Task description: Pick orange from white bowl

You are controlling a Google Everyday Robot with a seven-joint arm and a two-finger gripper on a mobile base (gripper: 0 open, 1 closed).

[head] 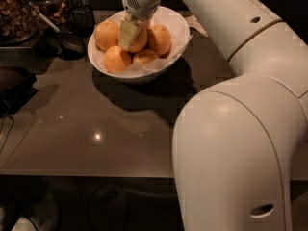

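Observation:
The white bowl (179, 27) stands at the far side of the dark table and holds several oranges. My gripper (131, 33) reaches down from above into the middle of the bowl. Its pale tip lies against the middle orange (141, 40), which it partly hides. Other oranges lie at the left (106, 34), front left (117, 59), front (145, 57) and right (160, 38). My white arm (240, 129) fills the right half of the view.
The table (96, 129) is a dark glossy slab with its front edge near the bottom. At the back left stand a small dark wire basket (83, 17), a dark scoop (67, 40) and a container of brown pieces (14, 8). A dark object (14, 83) lies at the left edge.

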